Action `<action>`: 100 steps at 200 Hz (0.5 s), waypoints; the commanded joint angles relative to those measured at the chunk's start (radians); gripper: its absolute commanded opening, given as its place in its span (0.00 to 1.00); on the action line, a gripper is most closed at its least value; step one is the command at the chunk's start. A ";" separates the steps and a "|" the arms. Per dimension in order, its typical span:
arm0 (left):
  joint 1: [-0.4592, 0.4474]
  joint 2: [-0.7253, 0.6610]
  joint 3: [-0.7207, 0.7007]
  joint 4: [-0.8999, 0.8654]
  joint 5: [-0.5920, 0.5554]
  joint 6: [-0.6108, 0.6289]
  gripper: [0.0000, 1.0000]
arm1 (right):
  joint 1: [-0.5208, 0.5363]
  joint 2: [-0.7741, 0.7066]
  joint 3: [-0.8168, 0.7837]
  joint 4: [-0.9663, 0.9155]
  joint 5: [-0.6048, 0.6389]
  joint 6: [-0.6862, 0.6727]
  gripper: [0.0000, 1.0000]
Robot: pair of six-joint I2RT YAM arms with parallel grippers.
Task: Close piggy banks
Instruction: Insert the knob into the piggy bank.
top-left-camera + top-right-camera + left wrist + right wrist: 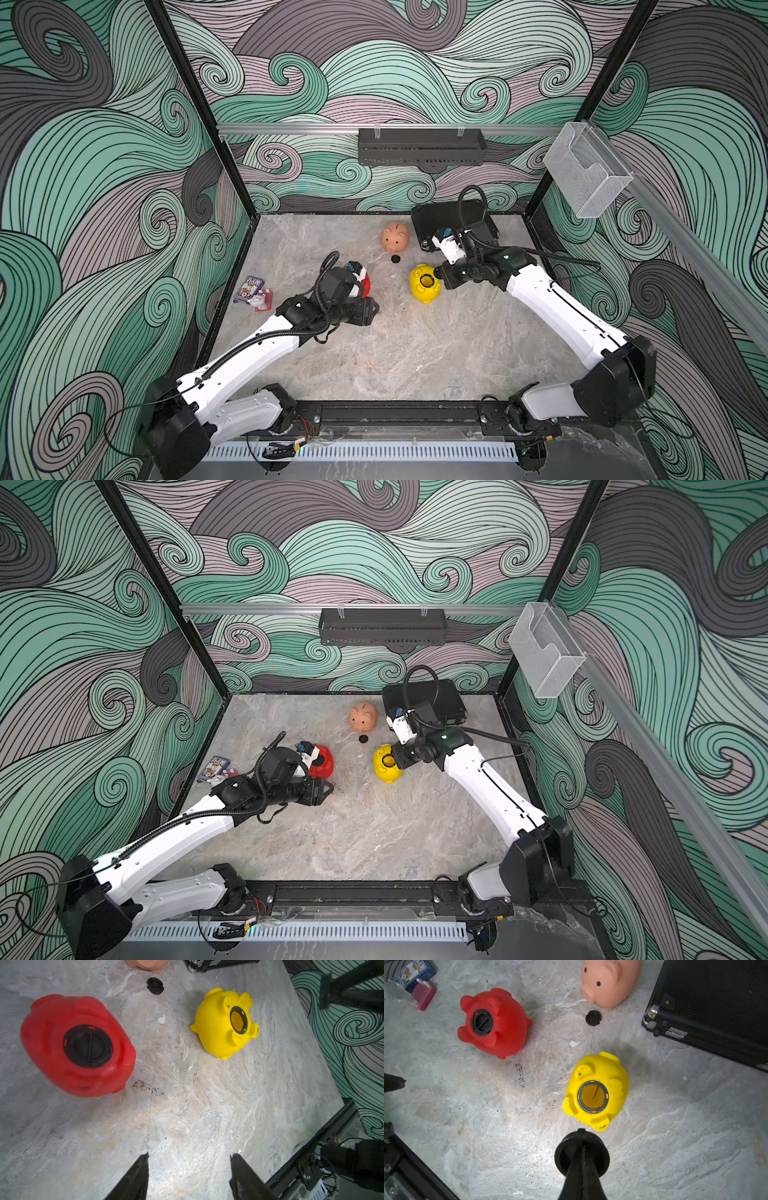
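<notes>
Right wrist view: right gripper (581, 1142) clamps a plug (581, 1152), just at the yellow pig (596, 1088)'s six o'clock; next, seat it in the open hole. Left gripper (189, 1159) gapes empty.

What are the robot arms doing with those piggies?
They're plugging the piggy banks' belly holes. The red pig already has its plug in. The right gripper holds a black plug just short of the yellow pig, whose hole is open. The left gripper is open, holding nothing.
</notes>
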 commanded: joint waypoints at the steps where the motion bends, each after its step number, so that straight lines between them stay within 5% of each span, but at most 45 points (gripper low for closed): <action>1: 0.005 0.070 0.080 0.044 0.061 -0.014 0.62 | -0.008 0.041 0.047 -0.031 -0.082 -0.237 0.00; 100: 0.003 0.335 0.130 0.292 0.185 -0.045 0.59 | -0.046 0.183 0.182 -0.193 -0.181 -0.687 0.00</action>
